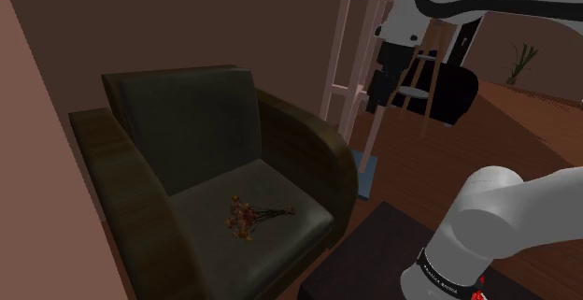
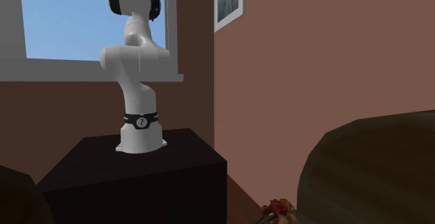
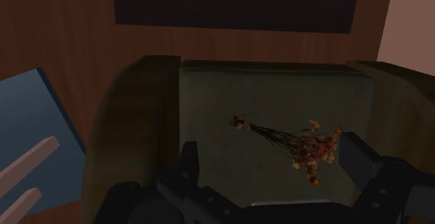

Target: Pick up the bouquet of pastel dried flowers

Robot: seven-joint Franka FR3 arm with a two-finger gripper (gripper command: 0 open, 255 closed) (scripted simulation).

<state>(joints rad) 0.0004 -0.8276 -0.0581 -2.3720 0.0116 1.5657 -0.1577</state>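
Down on the seat cushion [image 3: 209,111] of a dark armchair [image 3: 132,118] lies the bouquet of dried flowers [image 3: 289,142], flat, well below the tool [image 3: 274,161] and untouched by it. Its blossoms sit nearer one finger, its stems point toward the other. The tool's fingers stand wide apart, holding nothing.

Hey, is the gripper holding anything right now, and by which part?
Nothing is held. The gripper has its jaws apart, and the bouquet lies untouched on the armchair seat.
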